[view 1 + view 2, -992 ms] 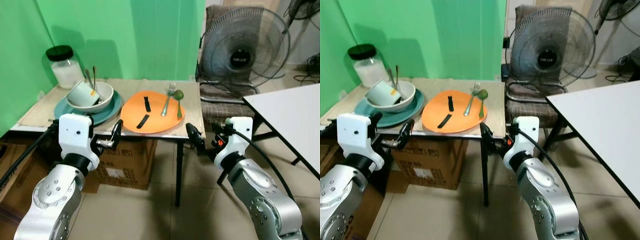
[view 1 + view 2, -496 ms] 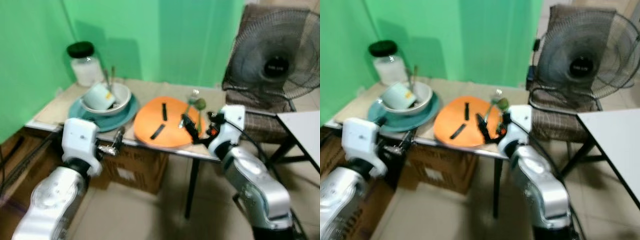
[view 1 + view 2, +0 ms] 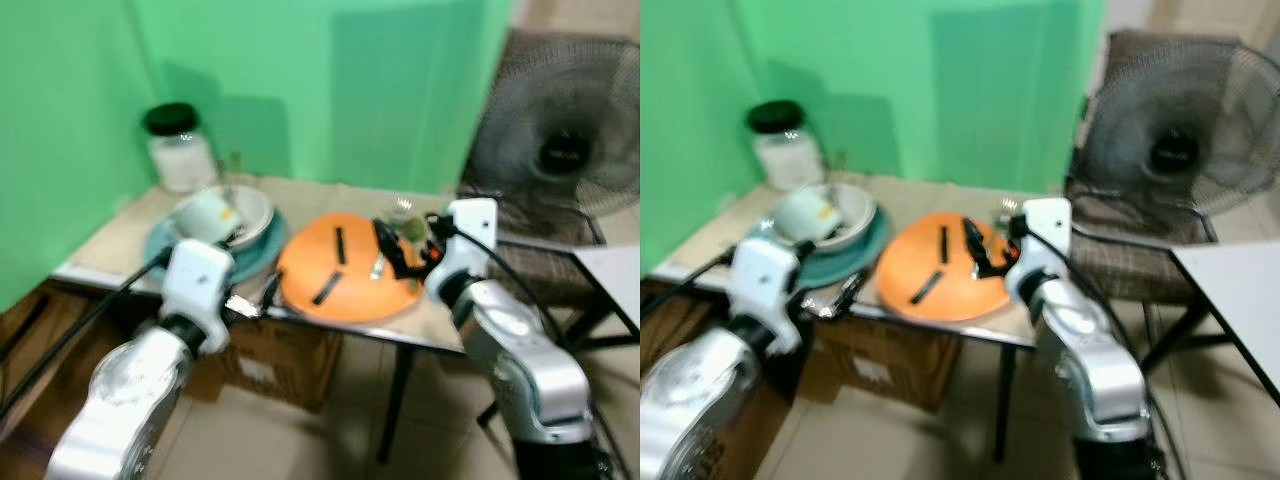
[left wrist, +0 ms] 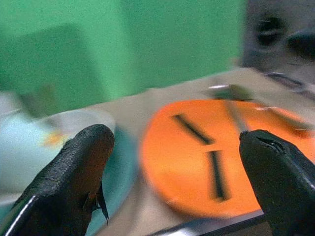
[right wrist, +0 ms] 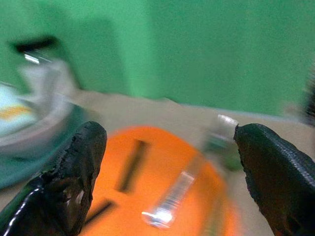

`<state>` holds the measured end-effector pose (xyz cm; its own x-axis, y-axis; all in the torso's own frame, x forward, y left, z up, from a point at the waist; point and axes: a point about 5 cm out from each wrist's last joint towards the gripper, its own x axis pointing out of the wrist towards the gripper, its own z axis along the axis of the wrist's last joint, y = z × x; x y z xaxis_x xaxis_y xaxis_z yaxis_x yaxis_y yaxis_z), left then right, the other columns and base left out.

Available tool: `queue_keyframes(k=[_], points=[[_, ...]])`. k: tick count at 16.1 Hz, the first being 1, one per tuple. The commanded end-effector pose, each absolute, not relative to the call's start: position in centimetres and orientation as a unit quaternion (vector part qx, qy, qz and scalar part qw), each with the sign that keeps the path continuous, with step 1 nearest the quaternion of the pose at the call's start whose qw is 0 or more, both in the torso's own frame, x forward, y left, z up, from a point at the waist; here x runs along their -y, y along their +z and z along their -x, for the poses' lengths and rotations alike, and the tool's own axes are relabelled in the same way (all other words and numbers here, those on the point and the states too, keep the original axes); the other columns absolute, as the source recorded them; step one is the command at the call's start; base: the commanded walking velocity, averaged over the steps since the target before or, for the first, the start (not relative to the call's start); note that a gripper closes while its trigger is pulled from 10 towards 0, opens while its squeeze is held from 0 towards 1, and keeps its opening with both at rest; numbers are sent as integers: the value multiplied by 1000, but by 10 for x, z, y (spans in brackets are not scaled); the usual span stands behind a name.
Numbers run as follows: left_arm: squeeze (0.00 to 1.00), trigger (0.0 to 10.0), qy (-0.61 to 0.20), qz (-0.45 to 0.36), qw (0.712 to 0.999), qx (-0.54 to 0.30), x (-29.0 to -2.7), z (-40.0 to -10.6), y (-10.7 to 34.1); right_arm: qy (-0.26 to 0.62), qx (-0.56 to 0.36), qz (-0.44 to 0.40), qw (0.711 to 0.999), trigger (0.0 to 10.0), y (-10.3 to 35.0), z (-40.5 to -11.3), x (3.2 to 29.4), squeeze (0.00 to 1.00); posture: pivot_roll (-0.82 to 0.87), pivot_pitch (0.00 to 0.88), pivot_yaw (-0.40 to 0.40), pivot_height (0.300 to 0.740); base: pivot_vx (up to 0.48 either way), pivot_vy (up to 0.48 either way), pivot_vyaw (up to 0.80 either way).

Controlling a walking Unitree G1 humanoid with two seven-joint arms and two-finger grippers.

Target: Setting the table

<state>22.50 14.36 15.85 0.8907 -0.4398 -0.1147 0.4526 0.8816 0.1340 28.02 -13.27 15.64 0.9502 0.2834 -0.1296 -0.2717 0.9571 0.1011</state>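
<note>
An orange plate [image 3: 345, 280] with two black strips lies on the small table [image 3: 120, 240]. A fork [image 5: 177, 189] and a green spoon [image 3: 412, 228] rest on its right side. My right gripper [image 3: 393, 252] hovers open over that side, fingers pointing at the fork. My left gripper [image 3: 268, 293] is open at the table's front edge, just left of the orange plate [image 4: 206, 152]. A teal plate [image 3: 165, 245] carries a white bowl [image 3: 245, 205] with a tipped cup [image 3: 205, 212] in it. The views are blurred.
A black-lidded jar [image 3: 180, 150] stands at the table's back left against the green backdrop. A fan [image 3: 565, 150] and a chair are to the right, with a white table corner [image 3: 612, 272] beyond. A cardboard box [image 3: 270, 360] sits under the table.
The camera has turned and come closer to the table. My right gripper has moved in from the table's front right corner to above the orange plate by the fork. My left gripper is still at the front edge.
</note>
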Motion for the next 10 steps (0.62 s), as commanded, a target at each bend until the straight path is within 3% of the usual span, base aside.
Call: queue_keyframes(k=[1, 4, 10], points=[[0, 10000, -233, -88, 968, -38, -147, -227, 159, 127, -94, -26, 987, 10000, 155, -285, 135, 0, -60, 0, 71, 740, 300, 0, 0], [0, 10000, -270, -78, 959, -36, -141, -227, 157, 91, -174, -4, 981, 10000, 144, -294, 144, 0, -89, 0, 69, 740, 99, 0, 0], [0, 10000, -340, -74, 937, -34, -125, -228, 155, 54, -239, 11, 969, 10000, 144, -327, 165, 0, -142, 0, 59, 740, 0, 0, 0]])
